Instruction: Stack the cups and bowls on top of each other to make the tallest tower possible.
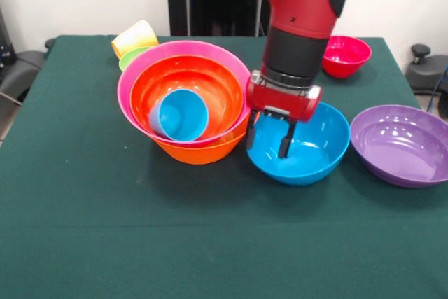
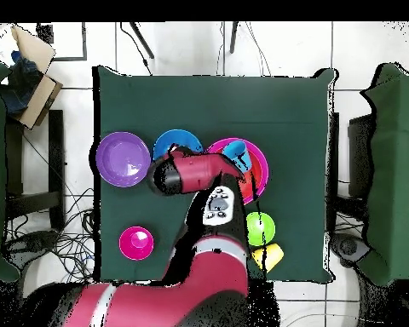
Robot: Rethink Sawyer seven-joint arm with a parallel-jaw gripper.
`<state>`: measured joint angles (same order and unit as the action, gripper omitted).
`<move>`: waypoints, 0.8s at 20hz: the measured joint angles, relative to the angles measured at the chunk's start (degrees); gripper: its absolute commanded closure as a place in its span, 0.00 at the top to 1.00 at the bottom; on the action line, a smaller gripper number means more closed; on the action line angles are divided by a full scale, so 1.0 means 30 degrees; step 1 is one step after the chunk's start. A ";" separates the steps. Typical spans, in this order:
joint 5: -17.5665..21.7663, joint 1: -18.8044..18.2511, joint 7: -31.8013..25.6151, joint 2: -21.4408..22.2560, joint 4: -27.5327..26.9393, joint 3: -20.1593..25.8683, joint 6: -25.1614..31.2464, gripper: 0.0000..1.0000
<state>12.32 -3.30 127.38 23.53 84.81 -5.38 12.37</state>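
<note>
A red and black arm (image 1: 297, 12) reaches down over a green table (image 1: 105, 229), its gripper (image 1: 269, 139) hanging with fingers (image 1: 284, 146) spread and empty above the left rim of the blue bowl (image 1: 311, 152). One finger hangs outside that rim, toward the tower, the other over the bowl's inside; whether either touches the bowl cannot be told.

Just left of the blue bowl stands the tower (image 1: 185, 99): an orange bowl (image 1: 199, 150) at the base, a pink bowl (image 1: 140, 68) nested in it, a red-orange bowl (image 1: 217, 85) inside that, and a light blue cup (image 1: 182, 115) lying on its side in the middle, mouth toward the camera.

Behind the tower, a yellow cup (image 1: 134, 36) lies tilted beside a green bowl (image 1: 129, 57), both near the table's far left corner. A magenta bowl (image 1: 345, 55) sits upright at the far right, well apart from the rest. A purple bowl (image 1: 400, 143) rests near the right edge, just beside the blue one.

From overhead, the arm covers part of the tower, with parts of the pink and red-orange bowls and the blue cup showing past it.
</note>
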 measured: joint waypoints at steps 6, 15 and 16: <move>0.0993 -0.2813 0.0000 0.0746 0.0497 0.2482 0.0004 1.00; 0.2157 -0.3440 0.0000 0.1369 0.0966 0.3351 0.0056 0.00; 0.2193 -0.3448 0.0000 0.1387 0.0991 0.3397 0.0084 0.00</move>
<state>18.90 -13.64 127.38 27.69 87.78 4.82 12.63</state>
